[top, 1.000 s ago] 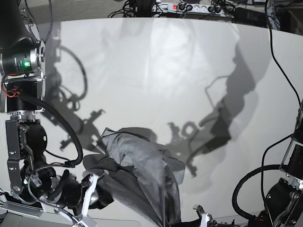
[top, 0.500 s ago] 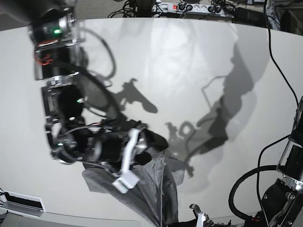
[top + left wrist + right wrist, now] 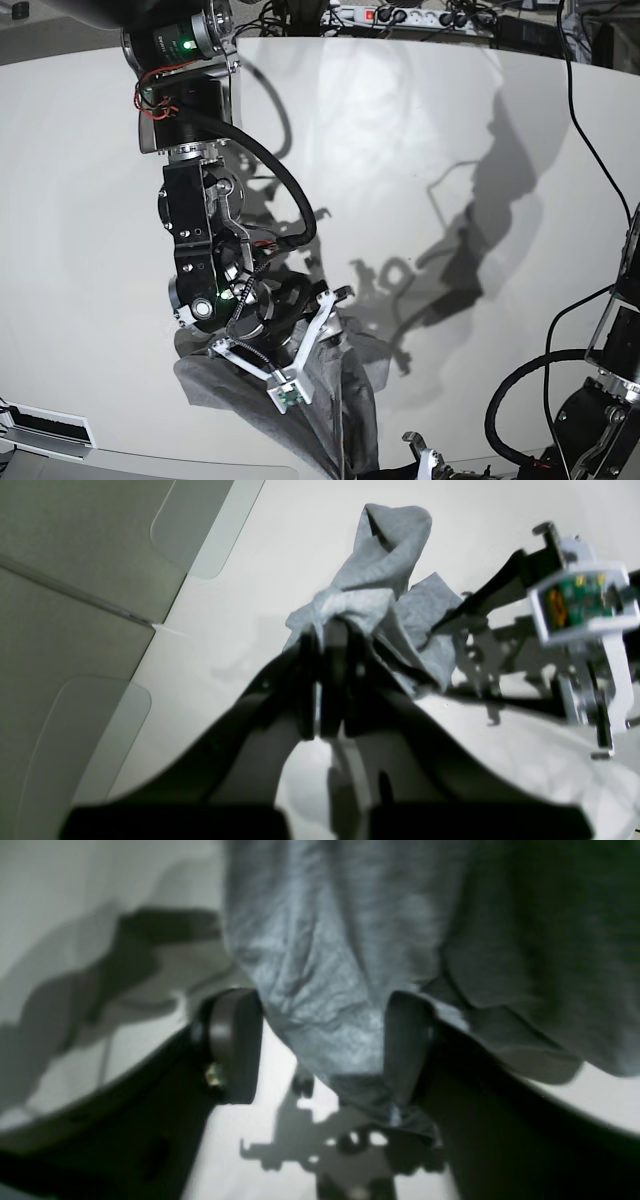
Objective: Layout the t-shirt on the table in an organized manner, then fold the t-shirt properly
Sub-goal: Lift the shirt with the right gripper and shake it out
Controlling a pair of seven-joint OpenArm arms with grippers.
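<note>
Grey shirt bunched at the table's near edge, both arms on it

The table (image 3: pixel 480 200) carries the t-shirt (image 3: pixel 330 400), crumpled. The right gripper (image 3: pixel 320 1045) stands apart, a hanging fold between its fingers. The left gripper (image 3: pixel 330 645) is clamped together on a bunched fold.

heather-grey soft knit t-shirt (image 3: pixel 330 400): plain, no pattern visible | glossy smooth tabletop (image 3: pixel 420 150): white-cream | gripper fingers (image 3: pixel 235 1040): black

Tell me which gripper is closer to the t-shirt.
Neither: both touch it. The left gripper is shut on the t-shirt, holding it up; the right gripper straddles a hanging fold, jaws apart.
</note>
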